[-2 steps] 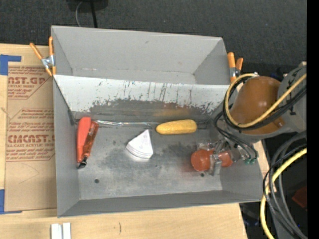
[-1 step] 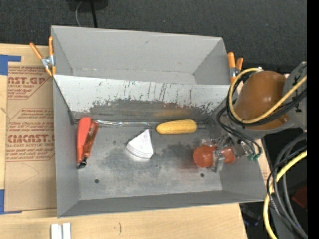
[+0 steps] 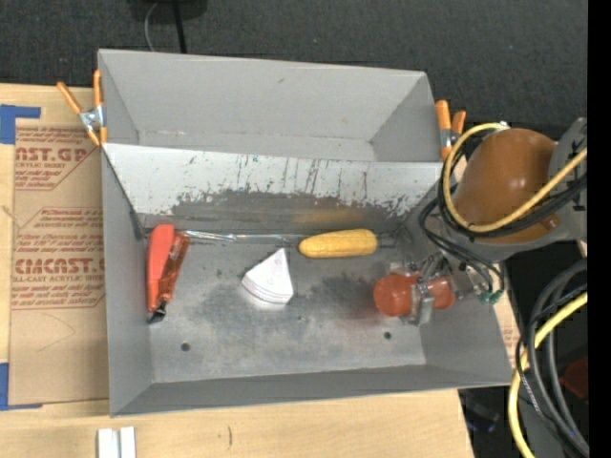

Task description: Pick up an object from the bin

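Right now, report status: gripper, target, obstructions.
Gripper low over bin floor, view's right. Red round thing against its tip. Yellow cob, white cone lie apart, nothing blocking.

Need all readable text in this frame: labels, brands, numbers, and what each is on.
"CAST.GP", red print, cut off at left, on the cardboard sheet left of the bin.
"CIACAST", lower on the same sheet; first letters uncertain.
"LL-CAST ACRYLIC SHEET", small line under it.
Other small lines there: too blurred to read.
Orange packet, white wedge, yellow cob, red round thing, tool: no legible text.
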